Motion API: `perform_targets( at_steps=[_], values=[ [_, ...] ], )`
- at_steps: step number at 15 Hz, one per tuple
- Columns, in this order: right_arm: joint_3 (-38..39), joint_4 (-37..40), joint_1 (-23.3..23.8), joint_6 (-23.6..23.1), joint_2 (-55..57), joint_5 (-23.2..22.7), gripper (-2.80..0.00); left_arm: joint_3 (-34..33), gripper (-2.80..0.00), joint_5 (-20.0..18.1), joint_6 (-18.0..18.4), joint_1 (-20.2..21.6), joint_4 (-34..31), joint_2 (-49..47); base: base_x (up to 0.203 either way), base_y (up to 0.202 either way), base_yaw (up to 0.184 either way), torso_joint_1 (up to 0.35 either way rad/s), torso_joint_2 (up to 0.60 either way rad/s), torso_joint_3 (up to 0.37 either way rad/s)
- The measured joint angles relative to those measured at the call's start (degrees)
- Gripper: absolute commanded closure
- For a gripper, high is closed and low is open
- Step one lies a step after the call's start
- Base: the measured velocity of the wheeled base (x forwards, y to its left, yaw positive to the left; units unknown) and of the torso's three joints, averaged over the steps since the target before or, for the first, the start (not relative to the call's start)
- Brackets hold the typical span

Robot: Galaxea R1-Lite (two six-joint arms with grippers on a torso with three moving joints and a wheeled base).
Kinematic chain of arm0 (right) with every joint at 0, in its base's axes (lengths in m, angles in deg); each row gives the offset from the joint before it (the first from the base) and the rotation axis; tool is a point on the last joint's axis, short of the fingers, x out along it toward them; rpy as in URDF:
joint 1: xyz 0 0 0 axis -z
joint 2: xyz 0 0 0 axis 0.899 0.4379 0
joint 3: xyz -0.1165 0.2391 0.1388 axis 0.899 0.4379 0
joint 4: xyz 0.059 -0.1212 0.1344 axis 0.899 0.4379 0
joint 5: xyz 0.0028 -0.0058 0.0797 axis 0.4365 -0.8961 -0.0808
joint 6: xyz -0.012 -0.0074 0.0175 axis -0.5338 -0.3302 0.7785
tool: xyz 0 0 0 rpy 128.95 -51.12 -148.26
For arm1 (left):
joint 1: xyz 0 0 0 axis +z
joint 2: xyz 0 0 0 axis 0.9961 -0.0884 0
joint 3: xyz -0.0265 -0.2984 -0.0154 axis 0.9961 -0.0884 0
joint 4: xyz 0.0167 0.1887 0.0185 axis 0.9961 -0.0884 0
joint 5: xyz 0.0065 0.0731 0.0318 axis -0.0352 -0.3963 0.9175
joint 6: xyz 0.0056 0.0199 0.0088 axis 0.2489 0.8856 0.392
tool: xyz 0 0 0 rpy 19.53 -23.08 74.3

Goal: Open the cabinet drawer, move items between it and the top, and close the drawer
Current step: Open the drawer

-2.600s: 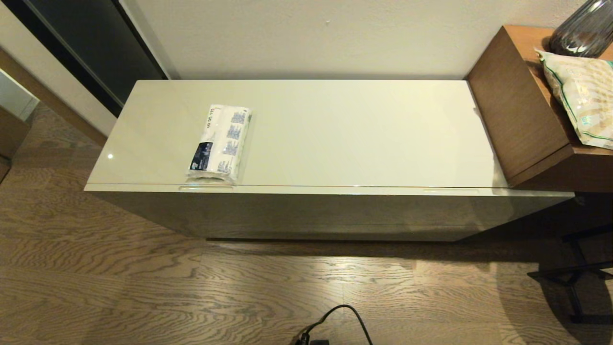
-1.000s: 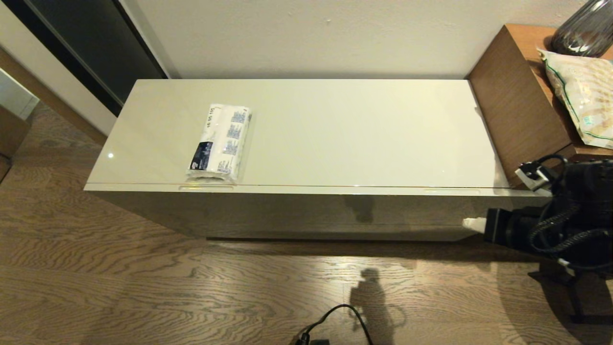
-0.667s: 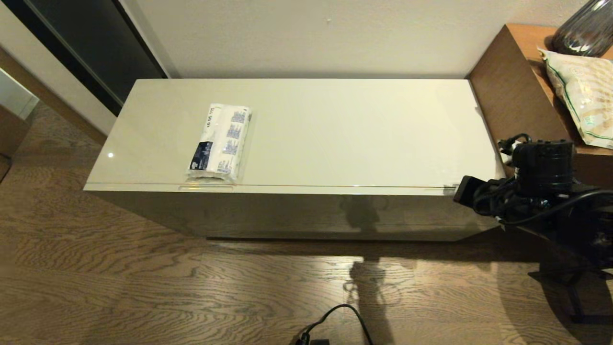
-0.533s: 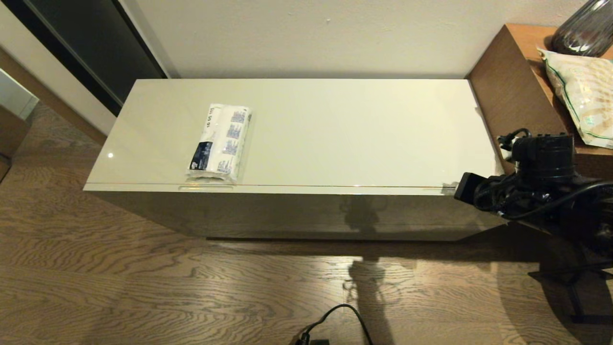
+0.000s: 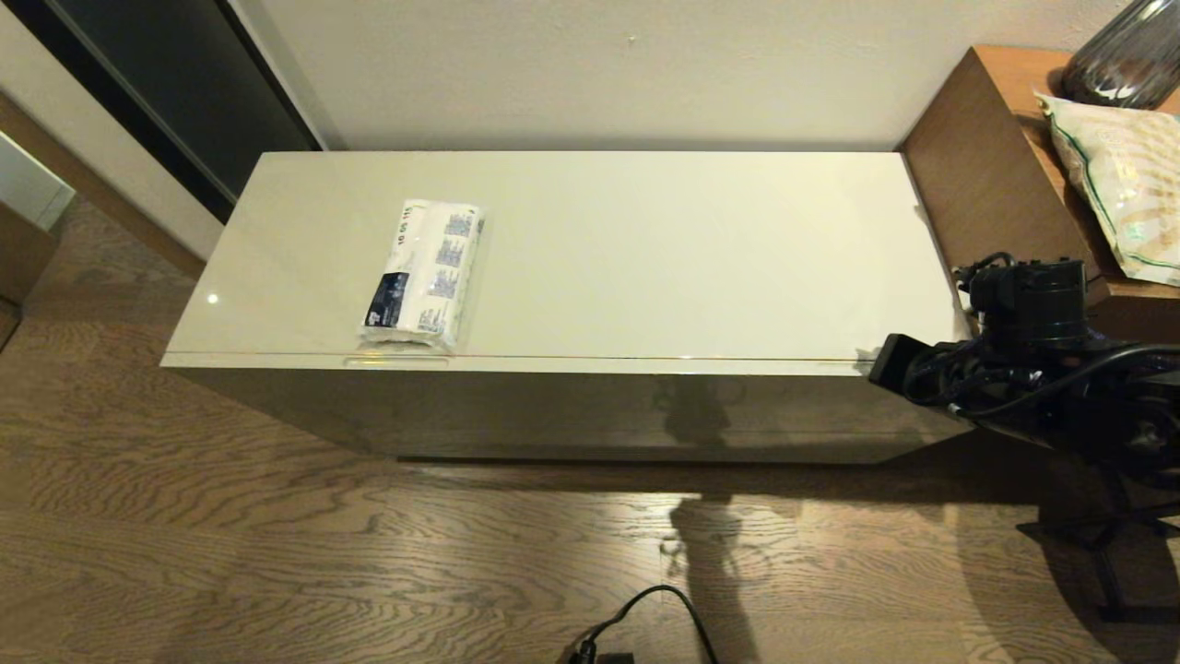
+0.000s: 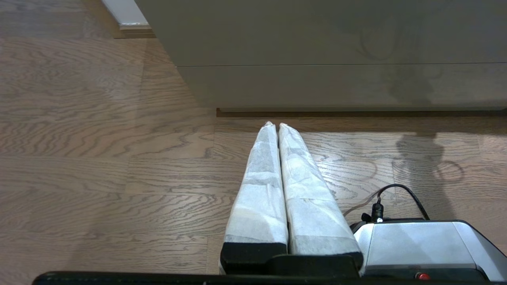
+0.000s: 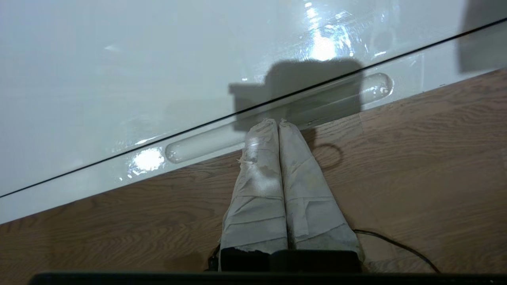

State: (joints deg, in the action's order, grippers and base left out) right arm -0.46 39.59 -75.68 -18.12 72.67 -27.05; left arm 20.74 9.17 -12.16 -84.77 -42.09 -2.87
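Note:
The cabinet drawer (image 5: 645,367) is shut, flush under the glossy cream top (image 5: 664,258). Its two slot handles show on the front edge, the left one (image 5: 396,361) and the right one (image 7: 198,144). A white tissue pack with a dark blue label (image 5: 422,275) lies on the top's left part, near the front edge. My right gripper (image 5: 869,361) is shut, with its wrapped fingertips (image 7: 273,124) touching the right slot handle from above. My left gripper (image 6: 275,126) is shut and empty, low over the floor, facing the cabinet's front. The slippers are out of view.
A brown wooden unit (image 5: 996,203) butts against the cabinet's right end, close behind my right arm; it carries a snack bag (image 5: 1120,184) and a dark glass vase (image 5: 1125,55). A black cable (image 5: 664,609) lies on the wooden floor in front.
My right arm came in from the right, rose from the drawer's front face to its top edge, and now rests at the right slot handle. The tissue pack has not moved.

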Motion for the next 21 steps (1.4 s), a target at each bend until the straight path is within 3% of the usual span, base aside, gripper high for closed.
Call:
perform_targets(
  at_steps=[6,10,16,21],
  values=[
    [1.22,-2.28,0.06,2.82,3.21,-0.38,0.00,0.00,0.00,-0.02,0.00,0.00,0.00,0.00,0.000,0.000,0.000,0.000,0.00,0.000],
    [5.71,-1.31,0.06,3.19,3.17,-5.49,0.00,0.00,0.00,-0.02,0.01,0.00,-0.02,0.00,0.000,0.000,0.000,0.000,0.00,0.000],
    [13.31,10.11,-0.09,5.66,-2.57,-12.11,0.00,0.00,0.00,-0.02,-0.02,0.00,-0.02,0.00,0.000,0.000,0.000,0.000,0.00,0.000],
    [19.23,20.68,-0.11,5.62,-14.40,-15.58,0.00,0.00,0.00,-0.03,-0.02,0.00,-0.07,0.00,0.000,0.000,0.000,0.000,0.00,0.000]
  ],
)
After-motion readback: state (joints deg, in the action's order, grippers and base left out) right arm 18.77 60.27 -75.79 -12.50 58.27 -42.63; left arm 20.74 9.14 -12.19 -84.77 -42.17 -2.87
